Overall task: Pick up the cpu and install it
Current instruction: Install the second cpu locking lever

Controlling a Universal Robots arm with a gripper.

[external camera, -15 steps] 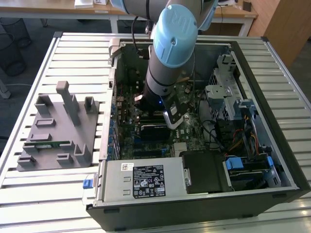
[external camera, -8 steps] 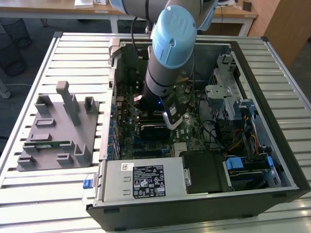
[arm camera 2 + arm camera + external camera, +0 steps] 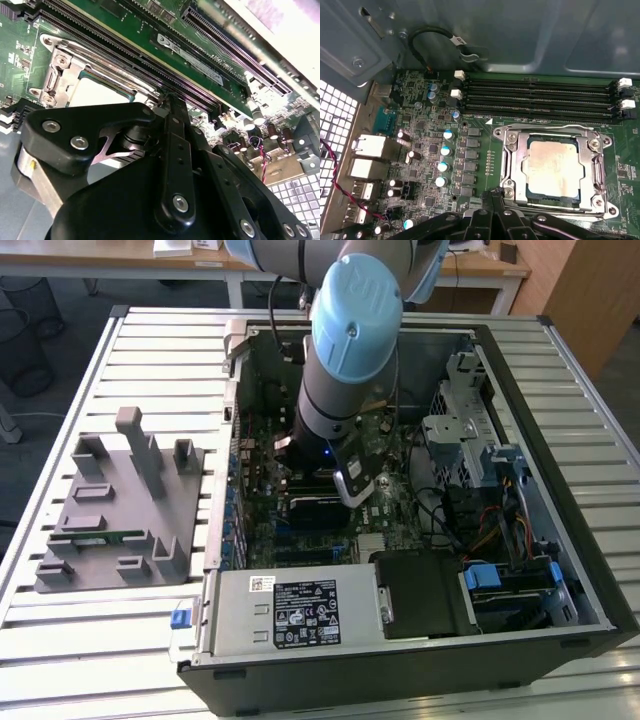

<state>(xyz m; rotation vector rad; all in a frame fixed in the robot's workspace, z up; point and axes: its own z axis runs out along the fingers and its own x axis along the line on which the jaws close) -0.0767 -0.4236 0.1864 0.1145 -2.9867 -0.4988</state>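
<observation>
Silvery cpu [image 3: 555, 168] — flat, socket-seated.

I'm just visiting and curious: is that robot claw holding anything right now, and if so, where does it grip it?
It seems to hold nothing. The cpu already sits in its socket on the motherboard, and the gripper hangs just beside it, apparently not clamped on it.

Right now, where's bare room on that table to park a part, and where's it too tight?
Free: slatted table strip left of the grey tray in the exterior view, and the open table behind and in front of the tray. Crowded: inside the case, where the arm stands over the motherboard and the cpu sits in its socket.
</observation>
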